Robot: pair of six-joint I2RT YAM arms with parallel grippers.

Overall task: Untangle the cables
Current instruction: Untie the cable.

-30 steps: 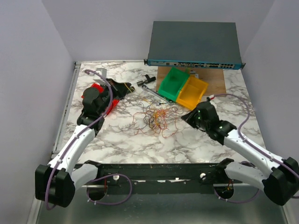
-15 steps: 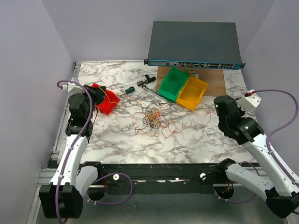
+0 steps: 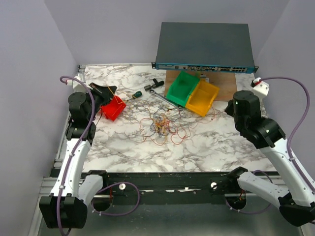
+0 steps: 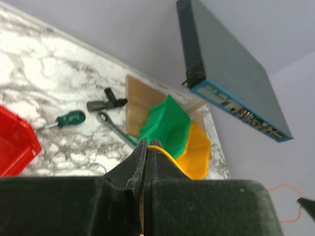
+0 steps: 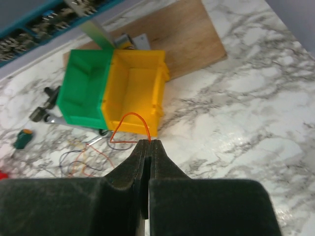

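I watched a small booth through the overhead camera. Three walls closed it in: the back wall (image 3: pixel 123 29), the left wall (image 3: pixel 39 49) and the right wall (image 3: pixel 295 39), all one matte, pale lilac-grey. The desk (image 3: pixel 113 147) ran from wall to wall, its top white with grey marble veining, and it met the back wall at the far end. A thin metal rail (image 3: pixel 62 135) followed its left edge, and a black beam (image 3: pixel 167 179) crossed its near edge. Below that beam lay a dull grey metal surface (image 3: pixel 172 221). The light was soft and even; shadows on the marble were faint, and the walls darkened only slightly toward the corners.
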